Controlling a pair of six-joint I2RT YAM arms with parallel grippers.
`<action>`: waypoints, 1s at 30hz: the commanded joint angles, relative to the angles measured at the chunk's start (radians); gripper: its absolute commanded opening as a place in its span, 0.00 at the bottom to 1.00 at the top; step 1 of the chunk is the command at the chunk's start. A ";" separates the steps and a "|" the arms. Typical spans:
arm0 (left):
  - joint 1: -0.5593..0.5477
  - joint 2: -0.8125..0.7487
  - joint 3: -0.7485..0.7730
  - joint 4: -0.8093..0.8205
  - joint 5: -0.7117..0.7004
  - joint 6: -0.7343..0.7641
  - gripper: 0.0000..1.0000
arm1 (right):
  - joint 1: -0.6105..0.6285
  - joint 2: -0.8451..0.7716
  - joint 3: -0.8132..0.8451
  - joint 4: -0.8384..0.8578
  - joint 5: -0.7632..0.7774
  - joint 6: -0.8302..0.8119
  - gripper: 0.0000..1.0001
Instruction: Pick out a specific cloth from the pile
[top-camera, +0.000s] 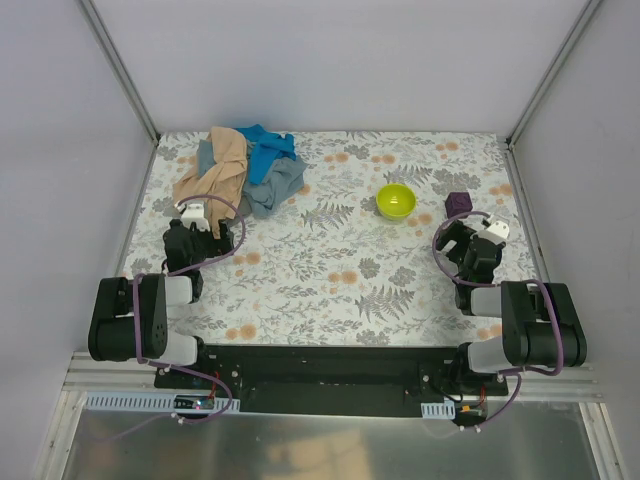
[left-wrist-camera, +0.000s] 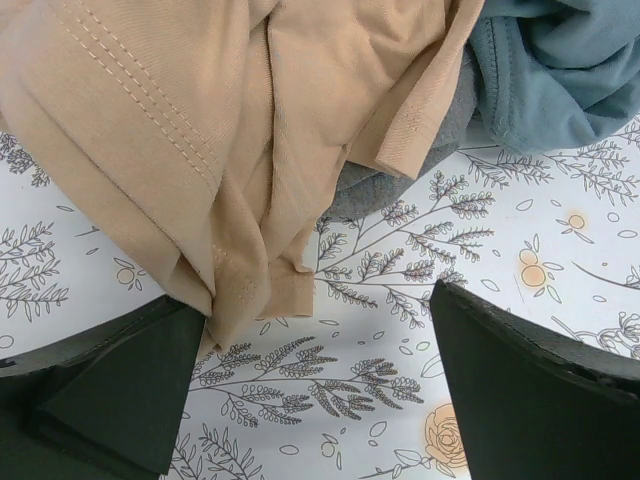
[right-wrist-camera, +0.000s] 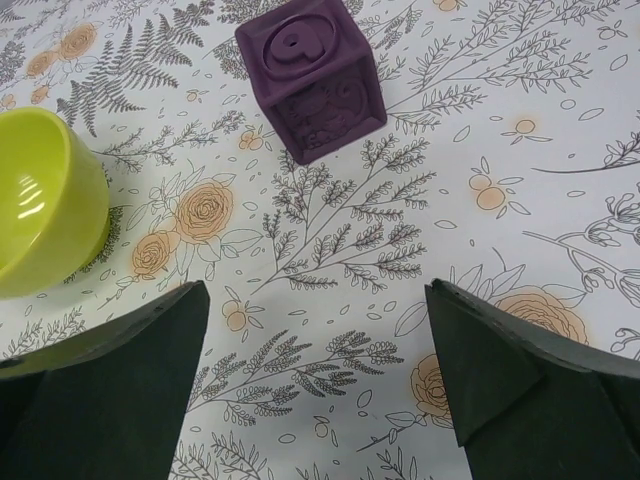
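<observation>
Left gripper (left-wrist-camera: 318, 365) and right gripper (right-wrist-camera: 318, 375) wide open, empty; pinching tan cloth (left-wrist-camera: 180, 130) may drag dark grey cloth (left-wrist-camera: 372, 196) beneath along.

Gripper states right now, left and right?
Left gripper: open, holding nothing; tan cloth lies just ahead of its jaws.
Right gripper: open, holding nothing.

The dark grey cloth (left-wrist-camera: 385, 188) lies mostly buried under the tan cloth (left-wrist-camera: 200, 130); the right wrist view cuts the bowl (right-wrist-camera: 45, 195) off at its left edge
</observation>
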 joint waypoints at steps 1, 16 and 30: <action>-0.004 0.003 -0.006 0.030 0.027 -0.001 1.00 | 0.004 -0.012 0.029 0.008 -0.005 -0.007 0.99; 0.039 -0.155 0.525 -0.998 0.216 0.147 1.00 | 0.039 -0.357 0.371 -0.748 -0.097 0.156 0.99; -0.039 0.200 1.029 -1.384 -0.048 0.274 1.00 | 0.678 0.236 1.102 -0.913 -0.059 0.259 0.91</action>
